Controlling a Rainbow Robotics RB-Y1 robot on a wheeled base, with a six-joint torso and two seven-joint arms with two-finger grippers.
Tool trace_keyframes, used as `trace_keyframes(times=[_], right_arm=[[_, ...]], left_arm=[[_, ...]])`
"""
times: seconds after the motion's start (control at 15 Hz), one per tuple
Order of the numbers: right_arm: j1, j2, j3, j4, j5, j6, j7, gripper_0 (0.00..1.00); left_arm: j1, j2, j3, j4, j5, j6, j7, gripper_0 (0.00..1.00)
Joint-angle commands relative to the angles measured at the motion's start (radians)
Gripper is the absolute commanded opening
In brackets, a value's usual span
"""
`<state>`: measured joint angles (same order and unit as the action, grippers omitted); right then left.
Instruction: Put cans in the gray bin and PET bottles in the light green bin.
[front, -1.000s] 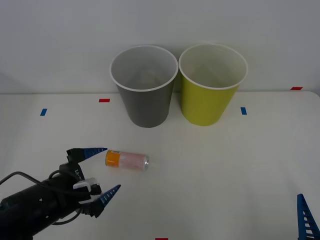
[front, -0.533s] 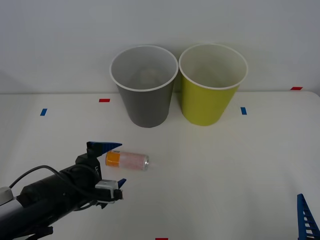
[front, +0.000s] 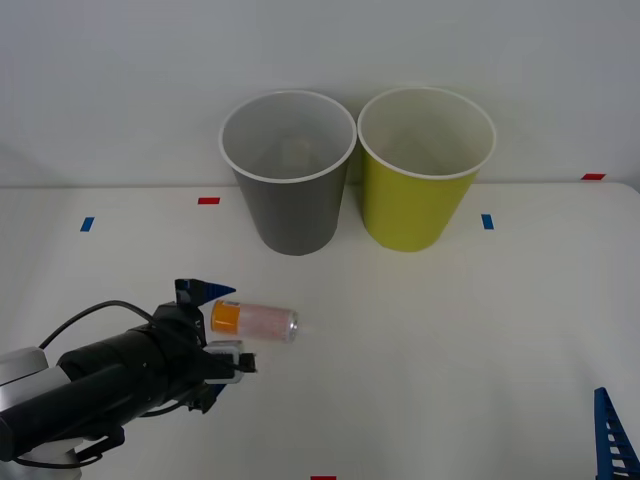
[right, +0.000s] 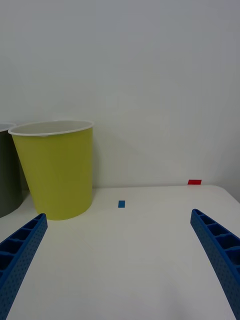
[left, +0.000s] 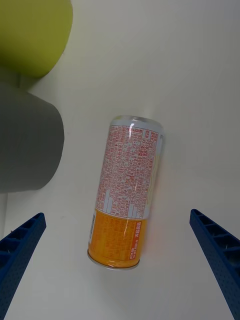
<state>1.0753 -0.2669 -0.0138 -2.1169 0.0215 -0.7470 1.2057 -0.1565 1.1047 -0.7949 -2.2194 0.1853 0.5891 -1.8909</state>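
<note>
The can (front: 256, 320) lies on its side on the white table, orange band toward my left arm, silver top pointing away. My left gripper (front: 238, 326) is open, and its fingers are still above and short of the can's orange end without touching it. In the left wrist view the can (left: 129, 187) lies between the two blue fingers (left: 20, 252), with a gap on both sides. The gray bin (front: 290, 215) and the light green bin (front: 415, 210) stand upright side by side at the back. My right gripper (right: 117, 215) is open and parked at the near right, one finger (front: 612, 435) showing.
Small red (front: 208, 201) and blue (front: 487, 221) tape marks dot the table. A white wall rises right behind the bins. The gray bin (left: 25, 145) stands just beyond the can, with the light green bin (right: 55, 170) next to it. There is open table between the can and the bins.
My left gripper has turned and moved forward and down above the table, toward the can's orange end. The can and the right arm have not moved.
</note>
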Motion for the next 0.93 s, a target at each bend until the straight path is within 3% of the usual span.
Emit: trace_keyframes(times=[0.07,0.33,0.53,0.73,0.93], right_arm=[[0.0,0.0,0.0,0.0,0.0,0.0,0.0,1.0],[0.0,0.0,0.0,0.0,0.0,0.0,0.0,1.0],[0.0,0.0,0.0,0.0,0.0,0.0,0.0,1.0],[0.0,0.0,0.0,0.0,0.0,0.0,0.0,1.0],[0.0,0.0,0.0,0.0,0.0,0.0,0.0,1.0]], left_arm=[[-0.055,-0.028,-0.001,-0.069,0.043,0.156,-0.017,1.0],[-0.094,-0.115,0.0,-0.068,0.056,0.293,-0.1,1.0],[-0.16,-0.151,0.0,-0.068,0.16,0.383,-0.2,1.0],[-0.222,-0.207,0.0,-0.052,0.24,0.483,-0.217,1.0],[-0.244,-0.272,0.003,0.044,0.27,0.494,-0.306,1.0]])
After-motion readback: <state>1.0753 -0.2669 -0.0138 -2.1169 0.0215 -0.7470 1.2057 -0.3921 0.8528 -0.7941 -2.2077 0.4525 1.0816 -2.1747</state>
